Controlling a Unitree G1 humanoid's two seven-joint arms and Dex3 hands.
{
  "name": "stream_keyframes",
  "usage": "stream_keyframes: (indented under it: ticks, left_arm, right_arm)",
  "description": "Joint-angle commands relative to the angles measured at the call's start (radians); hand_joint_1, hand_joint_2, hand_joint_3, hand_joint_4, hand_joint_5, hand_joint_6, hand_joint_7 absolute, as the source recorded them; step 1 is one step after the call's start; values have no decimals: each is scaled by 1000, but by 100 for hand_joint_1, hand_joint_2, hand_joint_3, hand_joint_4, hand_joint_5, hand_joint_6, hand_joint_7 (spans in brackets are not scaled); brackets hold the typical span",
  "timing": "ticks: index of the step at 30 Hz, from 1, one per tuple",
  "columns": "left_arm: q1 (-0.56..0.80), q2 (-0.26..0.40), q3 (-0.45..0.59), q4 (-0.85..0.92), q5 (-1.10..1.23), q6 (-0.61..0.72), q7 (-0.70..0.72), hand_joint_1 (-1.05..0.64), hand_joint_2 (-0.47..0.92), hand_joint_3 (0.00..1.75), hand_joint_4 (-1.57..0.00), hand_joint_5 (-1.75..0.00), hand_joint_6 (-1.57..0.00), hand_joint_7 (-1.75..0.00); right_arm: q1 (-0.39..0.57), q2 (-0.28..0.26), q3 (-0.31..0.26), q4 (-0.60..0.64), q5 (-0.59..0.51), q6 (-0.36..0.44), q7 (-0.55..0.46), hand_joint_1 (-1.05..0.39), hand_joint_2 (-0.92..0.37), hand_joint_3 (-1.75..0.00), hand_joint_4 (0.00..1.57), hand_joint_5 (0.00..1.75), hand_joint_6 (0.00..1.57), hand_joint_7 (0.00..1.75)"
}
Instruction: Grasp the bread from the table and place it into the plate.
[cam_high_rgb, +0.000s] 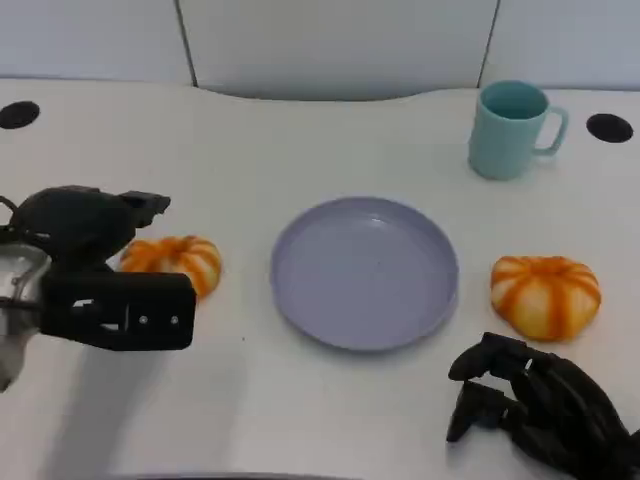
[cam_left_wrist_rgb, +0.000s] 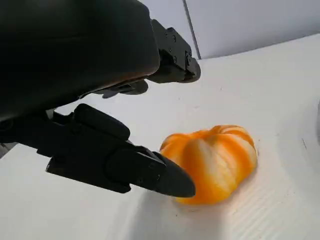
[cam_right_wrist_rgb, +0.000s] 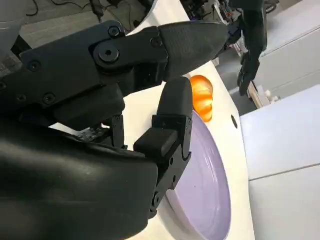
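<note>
Two orange-and-white ribbed bread rolls lie on the white table (cam_high_rgb: 250, 420). One roll (cam_high_rgb: 172, 262) sits at the left of the head view, just beside the left hand (cam_high_rgb: 95, 265); the other roll (cam_high_rgb: 545, 295) sits at the right, beside the lilac plate (cam_high_rgb: 365, 272), which holds nothing at centre frame. A teal mug (cam_high_rgb: 510, 128) stands at upper right, well apart.

Left hand: released, holding nothing. In the left wrist view its fingers (cam_left_wrist_rgb: 150, 172) are spread just short of the left roll, one tip close against it; contact cannot be confirmed.

Right hand (cam_high_rgb: 540, 405): at lower right, fingers loosely curled, grasping nothing, near but apart from the right roll.

Assessment: the roll looks light, soft and easily dented, with a glossy domed crust. It is best taken across its broad sides, low on the dome, with gentle pressure.
</note>
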Motion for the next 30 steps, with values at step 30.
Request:
stream_keyframes:
  ticks: [30]
  left_arm:
    - [-304,-168,-199,592,-37,-31,90,-64,85,0,-18,-11,-21,-2]
  right_arm:
    - [75,-11,24,-28,-29,20,-45,-53,-92,-23,63,147,69,103]
